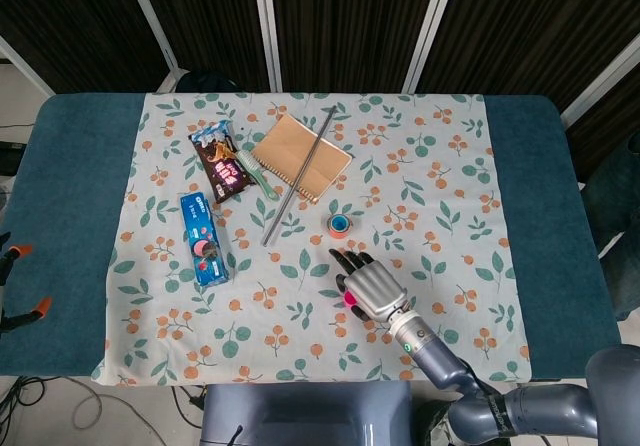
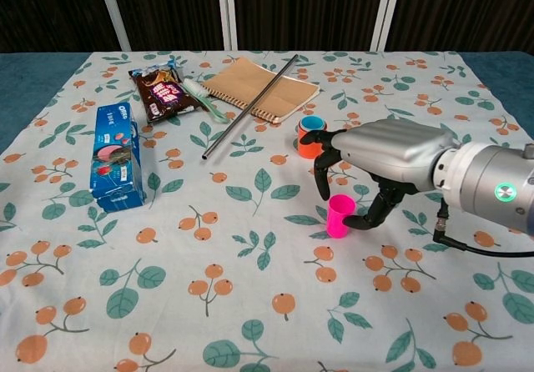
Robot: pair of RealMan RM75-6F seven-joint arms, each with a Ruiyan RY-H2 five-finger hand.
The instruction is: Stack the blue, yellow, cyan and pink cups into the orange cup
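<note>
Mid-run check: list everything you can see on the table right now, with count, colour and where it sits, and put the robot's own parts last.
pink cup: 1, pink, upright at centre right, the right hand's fingers around it
orange cup: 1, orange, cyan cup nested inside, just behind the hand
cyan cup: 1, cyan, only its rim shows
notebook: 1, brown, far centre
metal rod: 1, grey, lying diagonally across the notebook
toothbrush: 1, green and white, left of the notebook
snack packet: 1, brown, far left
Oreo box: 1, blue, left side
tablecloth: 1, white with leaf and berry print
right hand: 1, silver and black, closing on the pink cup; firm grip not certain
left hand: at the far left edge of the head view
</note>
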